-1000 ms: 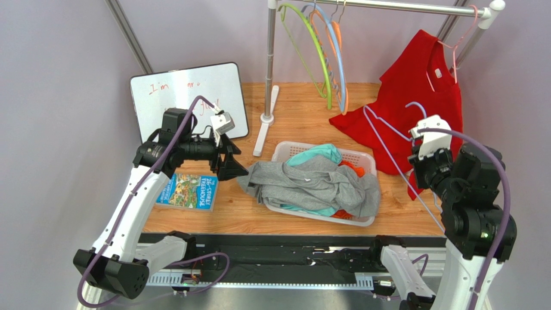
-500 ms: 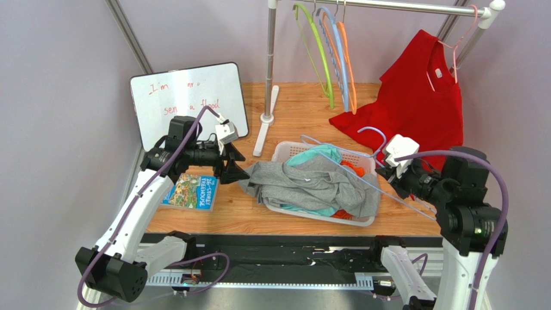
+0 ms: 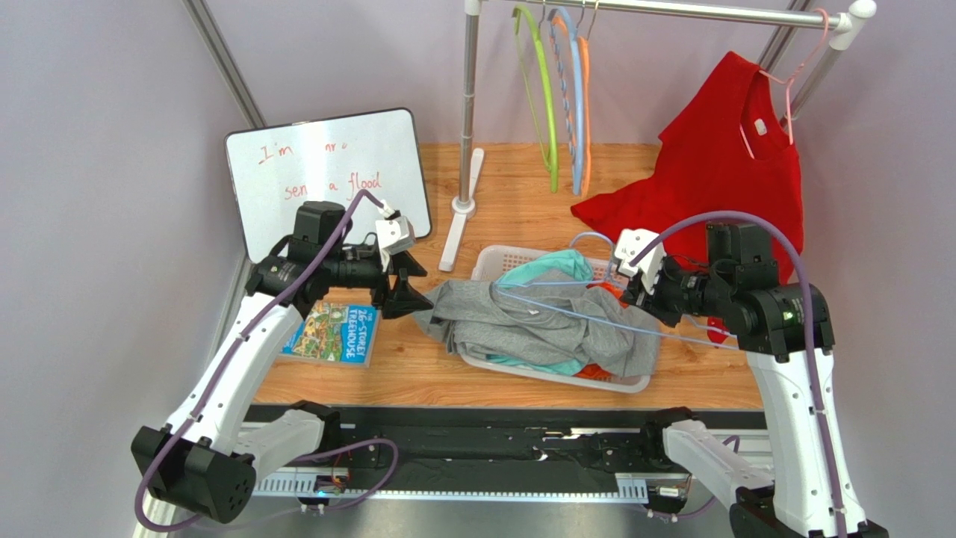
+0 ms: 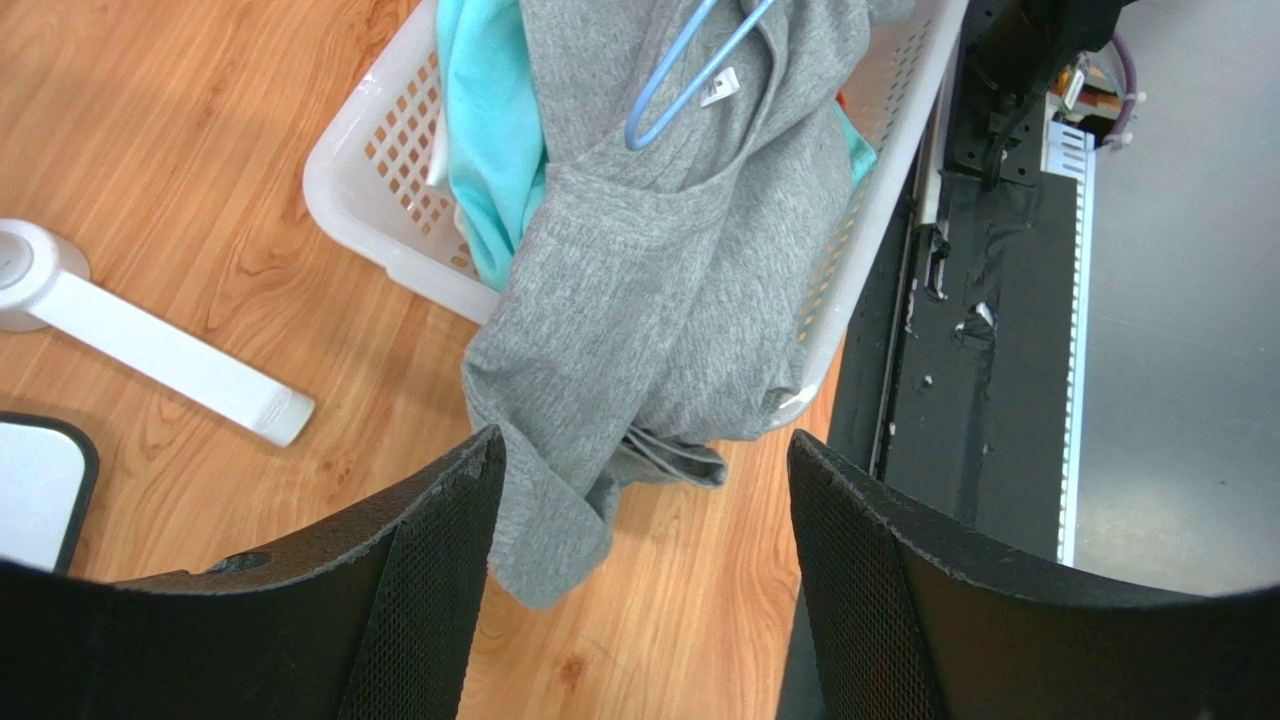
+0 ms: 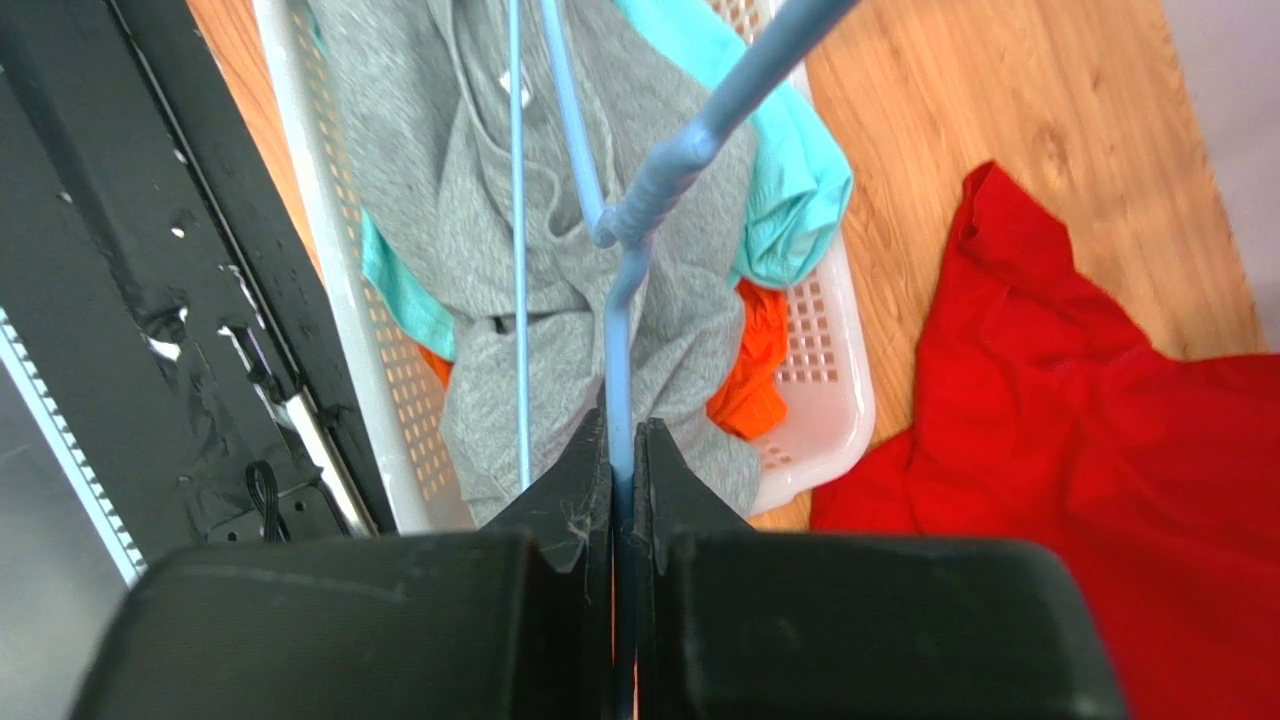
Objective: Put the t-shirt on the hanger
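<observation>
1. Swinging in from the right edge over the past second, the right gripper (image 3: pixel 644 294) now carries the hanger (image 3: pixel 561 285) across the white basket (image 3: pixel 494 260), its fingers clamped tight on the thin blue wire.
2. Seen from the right wrist, the hanger (image 5: pixel 649 195) stretches out over the t-shirt (image 5: pixel 451 180), one shoulder end farthest from the fingers.
3. Heaped on top of the basket at the middle of the near edge, the grey t-shirt (image 3: pixel 527 319) spills over the basket's left rim onto the wood.
4. Under it lie a teal garment (image 3: pixel 555 267) and an orange garment (image 3: pixel 606 289).
5. Hovering at the spilled hem, the left gripper (image 3: pixel 410 294) has its fingers spread wide and empty; it has barely shifted in the last half second.
6. A red t-shirt (image 3: pixel 718 157) droops from a pink hanger (image 3: pixel 786 84) towards the far right corner.
7. Three coloured hangers (image 3: pixel 567 90) on the rail have swung rightwards since a second ago.
8. A whiteboard (image 3: pixel 325 179) leans at the far left corner; a book (image 3: pixel 328 332) lies near the left edge.
</observation>
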{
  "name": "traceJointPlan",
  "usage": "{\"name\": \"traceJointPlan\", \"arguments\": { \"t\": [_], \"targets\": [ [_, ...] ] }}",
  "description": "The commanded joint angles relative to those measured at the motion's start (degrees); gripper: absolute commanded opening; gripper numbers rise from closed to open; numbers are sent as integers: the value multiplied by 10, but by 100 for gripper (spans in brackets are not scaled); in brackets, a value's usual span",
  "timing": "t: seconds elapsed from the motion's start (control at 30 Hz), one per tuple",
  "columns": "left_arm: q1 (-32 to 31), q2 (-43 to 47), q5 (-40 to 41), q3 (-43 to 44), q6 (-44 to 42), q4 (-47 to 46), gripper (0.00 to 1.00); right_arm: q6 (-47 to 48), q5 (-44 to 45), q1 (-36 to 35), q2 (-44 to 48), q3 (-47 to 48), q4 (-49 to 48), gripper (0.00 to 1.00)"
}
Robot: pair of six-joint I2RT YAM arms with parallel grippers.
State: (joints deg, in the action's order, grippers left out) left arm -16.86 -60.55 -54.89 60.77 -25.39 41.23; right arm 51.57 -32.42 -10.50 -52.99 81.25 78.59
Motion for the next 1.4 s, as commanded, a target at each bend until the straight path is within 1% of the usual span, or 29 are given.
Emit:
{"name": "traceJointPlan", "arguments": {
  "t": [0.0,0.1,0.17,0.4,0.6,0.73,0.93,1.07,1.17,1.3,1.37],
  "targets": [
    [-5,-6,-14,-3,-34,-19,74,15,46,-5,12,-36,169,0],
    [-6,-14,-15,-4,-37,-23,74,22,39,-5,18,-60,169,0],
    [-8,-19,-13,-2,-38,-26,74,20,32,-4,3,-59,168,0],
    [-10,-34,-4,0,-54,-27,75,16,-22,-4,-54,-13,168,0],
    [-13,-40,5,0,-63,-31,75,3,-58,-8,-63,0,169,0],
    [-16,-43,12,2,-71,-34,76,-18,-84,-30,-68,-21,170,0],
    [-24,-47,16,8,-83,-42,76,-29,-123,-32,-96,-46,167,0],
    [-40,-47,5,3,-117,-41,75,-45,-134,-33,-107,-58,133,0],
    [-66,-52,8,1,-141,-34,75,-53,-134,-34,-121,-65,100,0],
    [-88,-76,19,11,-183,-22,75,-68,-138,-46,-147,-58,64,0],
    [-92,-94,19,21,-189,-19,75,-76,-136,-57,-155,-53,43,0]
  ]
}}
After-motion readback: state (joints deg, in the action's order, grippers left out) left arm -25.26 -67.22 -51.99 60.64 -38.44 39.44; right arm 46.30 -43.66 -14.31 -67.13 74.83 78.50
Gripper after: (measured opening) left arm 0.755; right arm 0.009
